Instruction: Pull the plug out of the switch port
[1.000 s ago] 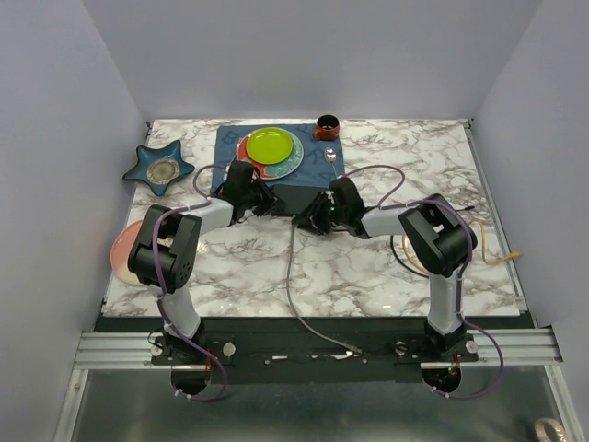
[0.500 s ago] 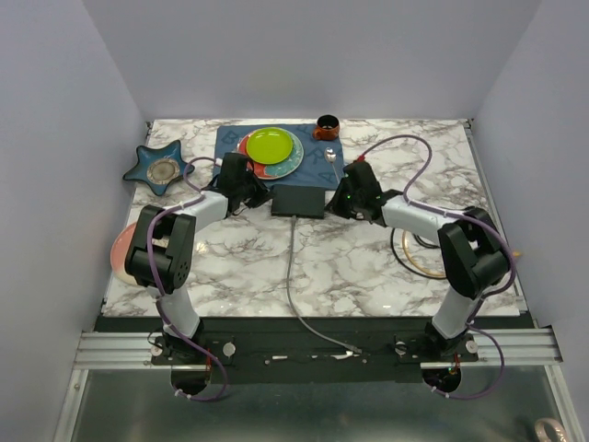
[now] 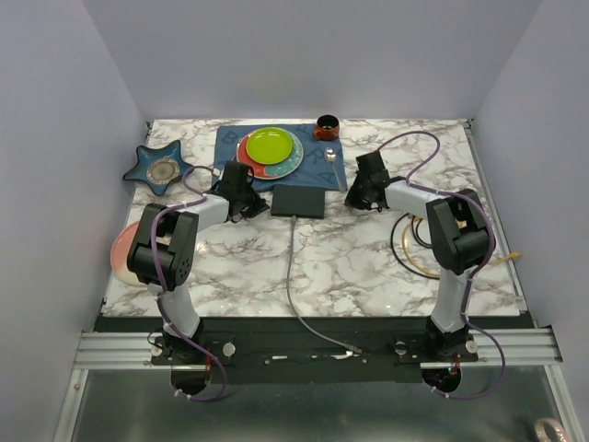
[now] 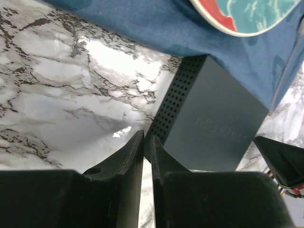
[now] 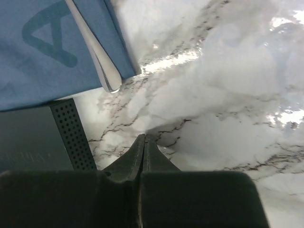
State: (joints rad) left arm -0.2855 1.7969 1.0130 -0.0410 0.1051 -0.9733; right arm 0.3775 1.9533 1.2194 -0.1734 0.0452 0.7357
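Switch (image 3: 298, 200) lay flat just beyond the centre of the counter (image 3: 368, 267). Its far long edge met the near edge of the blue mat (image 3: 228, 140), touching or tucked under, couldn't tell which. Grey cable (image 3: 291, 276) ran from the middle of the switch's near long edge back to the counter's near edge. Plug (image 3: 293, 217) looked seated, but was too small in the top view to confirm the port or latch. Left gripper (image 4: 147, 142) sat just off the switch's left short end, fingers all but pressed together with only a slit between, holding nothing. Right gripper (image 5: 143, 142) sat off the right short end over bare marble, fingers pressed fully together, also empty. Spoon (image 5: 95, 52) lay at the mat edge just beyond it. Read: approach step, pull not started, neither tool on the plug. Next move probably needed one gripper pinning the box while the other spread, dropped onto the plug body, pinched it, and pulled straight toward the near edge in line with the port. A sideways tug would likely drag the box. Writing: faint embossed logo on the switch top in both wrist views, not legible. The mat carried a darker letter A.
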